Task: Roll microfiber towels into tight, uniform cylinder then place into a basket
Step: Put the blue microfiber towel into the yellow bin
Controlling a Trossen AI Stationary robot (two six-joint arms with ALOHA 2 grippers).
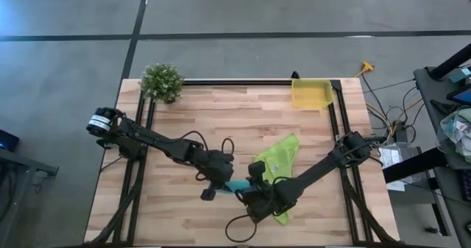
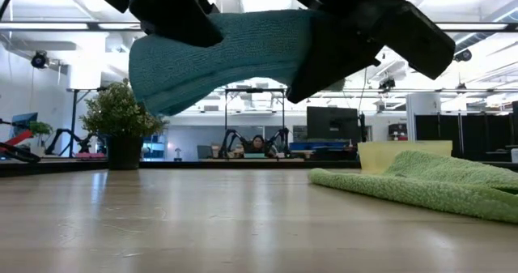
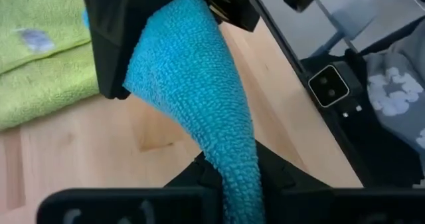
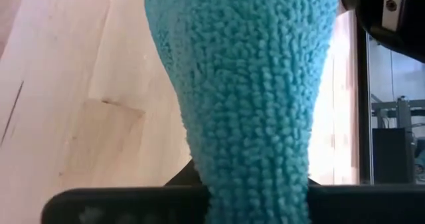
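Turquoise towel (image 1: 237,185) mostly hidden between claws.

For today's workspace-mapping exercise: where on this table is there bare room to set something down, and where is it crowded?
Free: bare wood between the potted plant and the yellow basket, and the table's near-left corner. Crowded: near-centre, where both grippers hold the blue towel aloft beside the green towel.

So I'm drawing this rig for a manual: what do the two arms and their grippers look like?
Both arms are dark, near-black, jointed links. The left arm has a white-labelled cylinder at its base end and loose black cable looping near its wrist. The right arm trails a black cable loop too. Left gripper and right gripper are blocky and black.
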